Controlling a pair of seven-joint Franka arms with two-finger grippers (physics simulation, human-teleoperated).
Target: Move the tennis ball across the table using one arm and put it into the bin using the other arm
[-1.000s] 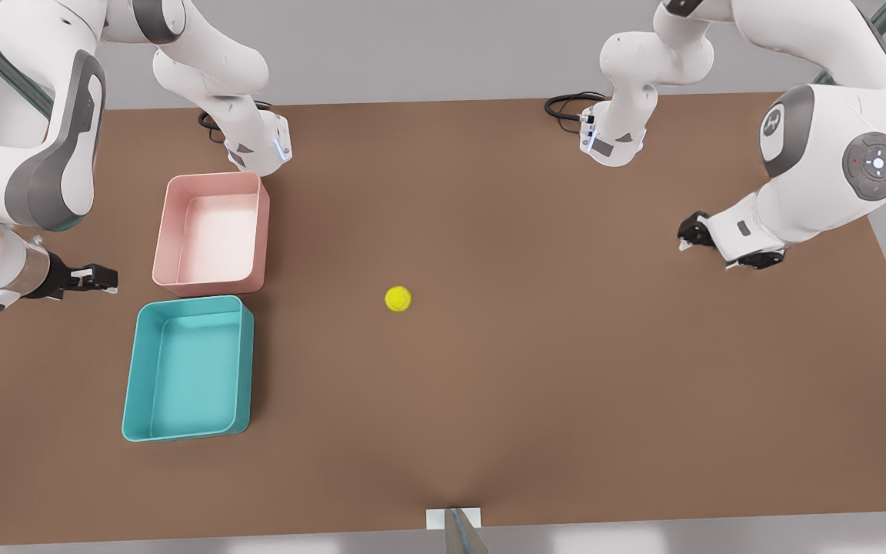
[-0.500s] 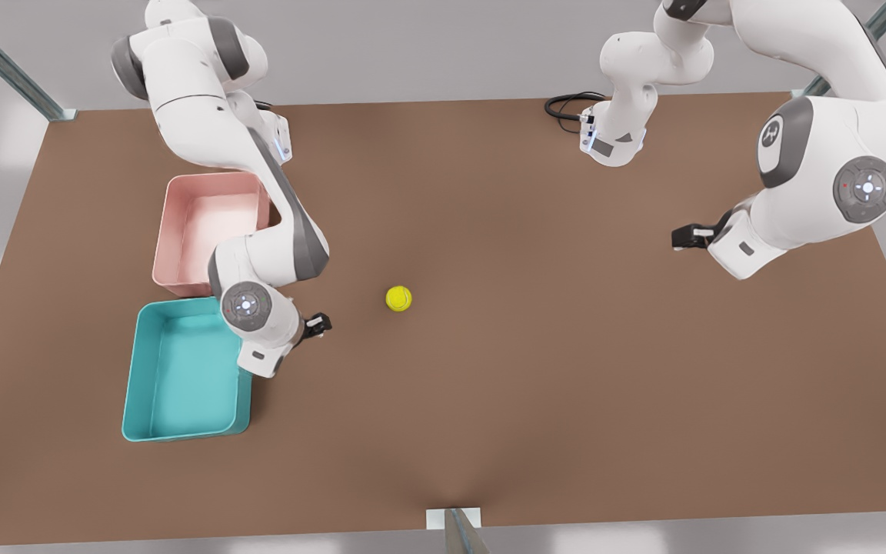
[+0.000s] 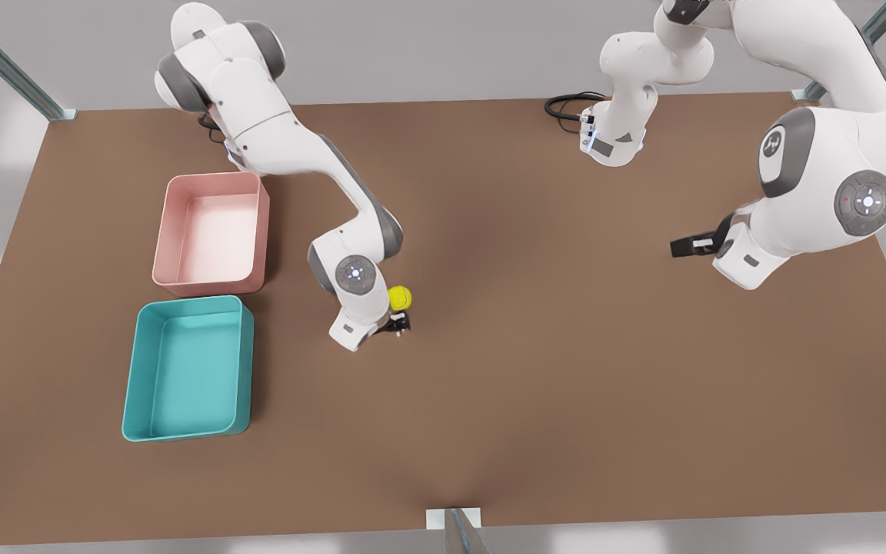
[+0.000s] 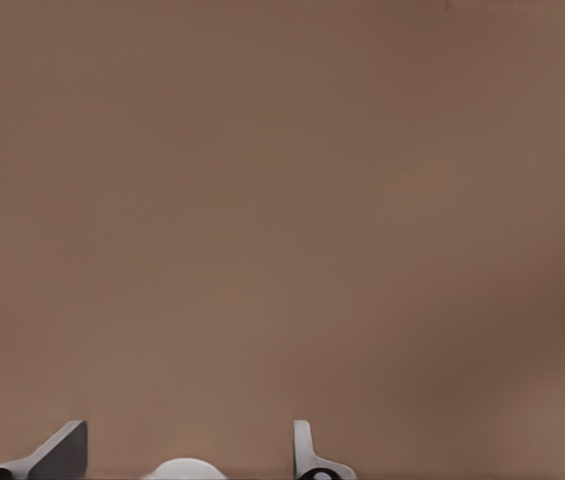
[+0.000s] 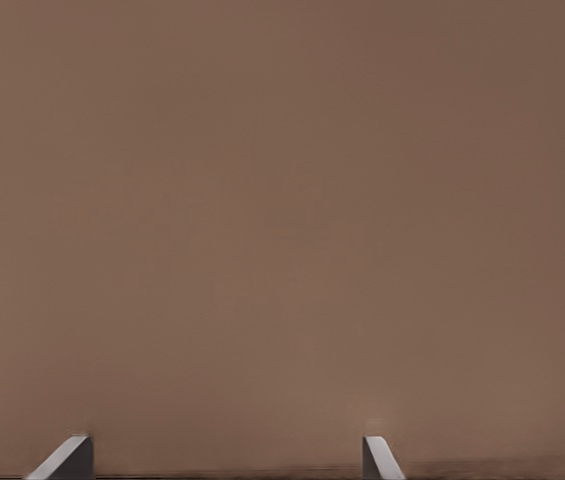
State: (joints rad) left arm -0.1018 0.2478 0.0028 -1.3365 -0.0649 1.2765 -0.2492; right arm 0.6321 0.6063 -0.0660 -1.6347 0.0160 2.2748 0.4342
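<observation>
1. The left gripper (image 4: pixel 190 428) has its fingers (image 4: pixel 67 450) set apart with bare tabletop (image 4: pixel 282 200) beyond them. A pale rounded shape sits between them at the frame's edge, touching neither, and I cannot tell whether it is the ball. The right gripper (image 5: pixel 227 440) is spread wider and has nothing between its fingers.
2. Neither wrist view settles which arm is which. In the front view, the arm by the bins (image 3: pixel 351 231) reaches to mid-table and its dark fingers (image 3: pixel 401 325) end just beside the tennis ball (image 3: pixel 399 297). I cannot tell whether they touch it, and nothing shows a grip on it. The other arm (image 3: pixel 797 215) waits well apart at the front view's right.
3. The ball rests on the tabletop near the middle, well apart from the teal bin (image 3: pixel 133 369).
4. Handling, as a judgement: it is likely light, slightly springy and felt-covered, so not slippery, but being round it will roll at any sideways nudge. The fingers should straddle its widest part and close evenly from above, since a hold off that line would squeeze it out.
5. The tabletop is flat, matte and brown, with no edge or lip to stop a rolling ball.
6. There is open tabletop all around the ball. The pink tray (image 3: pixel 162 231) sits just behind the bin, so a release must be aimed at the teal one. Metal frame posts (image 3: pixel 4 65) and a coiled black cable (image 3: pixel 566 104) lie far from the path.
</observation>
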